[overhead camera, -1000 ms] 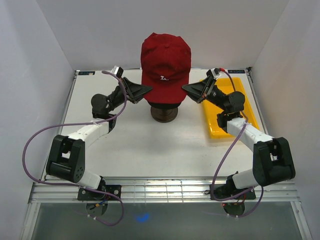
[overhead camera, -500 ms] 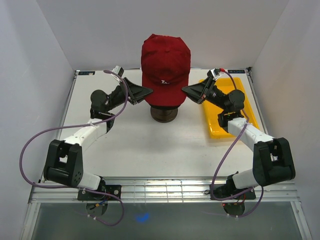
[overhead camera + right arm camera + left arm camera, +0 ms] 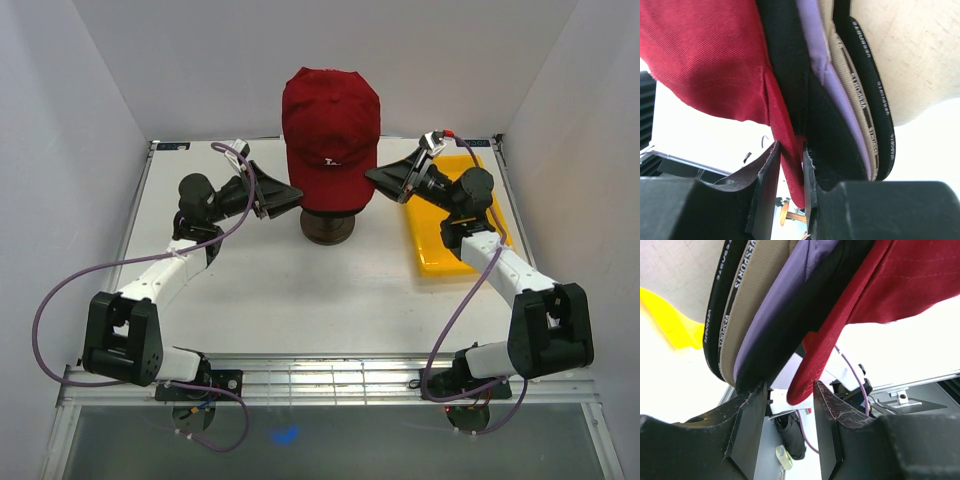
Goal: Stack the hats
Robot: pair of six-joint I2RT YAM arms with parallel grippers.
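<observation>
The red hat tops a stack of hats on the mannequin head. In the left wrist view a black, a tan, a lavender and another black hat nest under the red hat. My left gripper is at the stack's left rim. It is open, and the red rim hangs loose between its fingers. My right gripper is at the right rim. Its jaws stand slightly apart around the red hat's edge.
The beige mannequin head stands on a dark round base at the table's middle back. A yellow tray lies at the right, under my right arm. White walls close in the back and sides.
My left gripper's jaws have opened partway around the red rim and that arm has sunk a little. My right gripper's jaws have parted a little. The hats have stayed in place.
</observation>
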